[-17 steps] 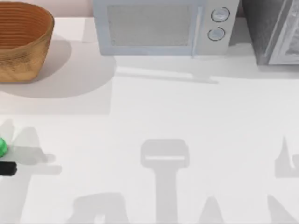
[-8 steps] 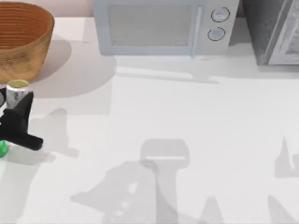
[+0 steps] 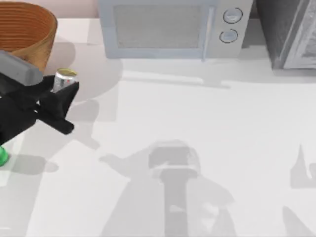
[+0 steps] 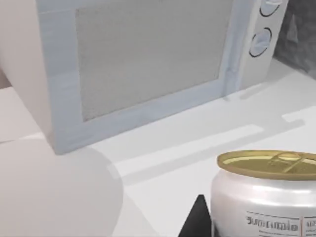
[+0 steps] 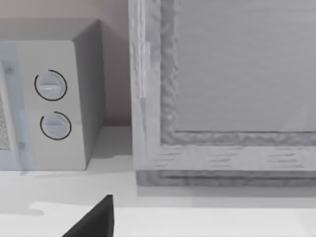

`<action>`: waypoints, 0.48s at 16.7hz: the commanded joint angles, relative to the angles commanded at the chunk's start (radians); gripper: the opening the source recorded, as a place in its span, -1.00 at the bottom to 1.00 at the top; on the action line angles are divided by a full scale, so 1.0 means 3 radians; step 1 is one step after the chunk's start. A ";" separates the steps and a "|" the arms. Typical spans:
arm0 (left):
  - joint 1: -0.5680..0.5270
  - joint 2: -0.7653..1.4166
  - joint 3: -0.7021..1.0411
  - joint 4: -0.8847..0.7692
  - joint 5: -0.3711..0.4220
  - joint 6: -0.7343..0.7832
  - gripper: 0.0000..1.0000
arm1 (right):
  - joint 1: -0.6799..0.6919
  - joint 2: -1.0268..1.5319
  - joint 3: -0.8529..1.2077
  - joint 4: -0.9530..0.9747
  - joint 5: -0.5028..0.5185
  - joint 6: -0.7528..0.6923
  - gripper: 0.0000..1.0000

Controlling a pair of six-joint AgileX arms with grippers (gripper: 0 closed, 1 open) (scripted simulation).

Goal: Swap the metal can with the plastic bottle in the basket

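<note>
My left gripper [image 3: 63,91] sits at the table's [image 3: 197,123] left side with the metal can [image 3: 64,79] held upright at its tip, just right of the basket [image 3: 24,29], which stands behind my arm in the far left corner. Ahead of my hand past the can, the microwave [image 3: 170,27] stands along the back edge, with a second appliance [image 3: 289,32] to its right in the far right corner. The plastic bottle [image 3: 2,157] rests on the table close behind and below my arm at the left edge, well apart from the can.
</note>
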 joint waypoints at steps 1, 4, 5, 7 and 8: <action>-0.0011 0.0205 0.0079 0.0098 0.0069 -0.0023 -1.00 | 0.0000 0.0000 0.0000 0.0000 0.0000 0.0000 1.00; -0.0057 0.0791 0.0323 0.0396 0.0278 -0.0079 -1.00 | 0.0000 0.0000 0.0000 0.0000 0.0000 0.0000 1.00; -0.0094 0.0972 0.0406 0.0495 0.0360 -0.0084 -1.00 | 0.0000 0.0000 0.0000 0.0000 0.0000 0.0000 1.00; -0.0193 0.1326 0.0568 0.0691 0.0547 -0.0087 -1.00 | 0.0000 0.0000 0.0000 0.0000 0.0000 0.0000 1.00; -0.0254 0.1498 0.0647 0.0786 0.0650 -0.0088 -1.00 | 0.0000 0.0000 0.0000 0.0000 0.0000 0.0000 1.00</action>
